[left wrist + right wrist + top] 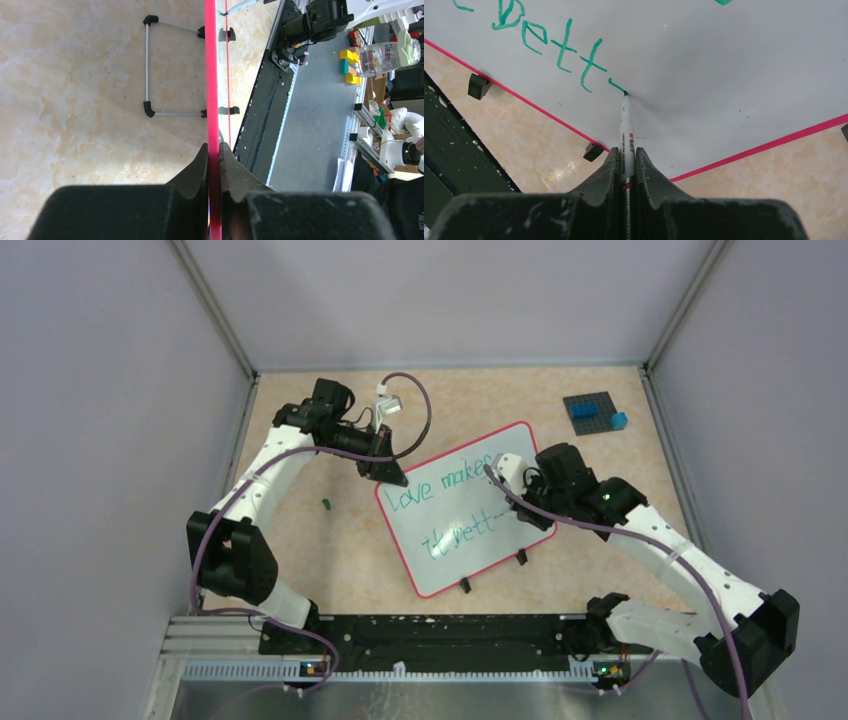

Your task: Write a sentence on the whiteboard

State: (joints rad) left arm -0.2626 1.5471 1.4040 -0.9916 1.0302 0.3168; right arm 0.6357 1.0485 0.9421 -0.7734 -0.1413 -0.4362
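Observation:
The whiteboard (pixel 455 530), white with a red-pink frame, lies tilted mid-table and bears green writing, "Love makes" above and more letters below. My left gripper (pixel 385 472) is shut on its top left corner; in the left wrist view the red frame (pixel 212 75) runs edge-on between my jaws, where the gripper (pixel 214 150) clamps it. My right gripper (pixel 533 512) is shut on a white marker (pixel 626 130). The marker's green tip touches the whiteboard (pixel 724 75) at the end of a short dash after the letters "bett". The right gripper (pixel 626 155) stands over the board's lower right part.
A dark studded plate (pixel 592 410) with blue bricks sits at the back right. A small green cap (pixel 326 504) lies left of the board. A wire stand (pixel 148 65) lies on the table behind the board. The black rail (pixel 430 635) runs along the near edge.

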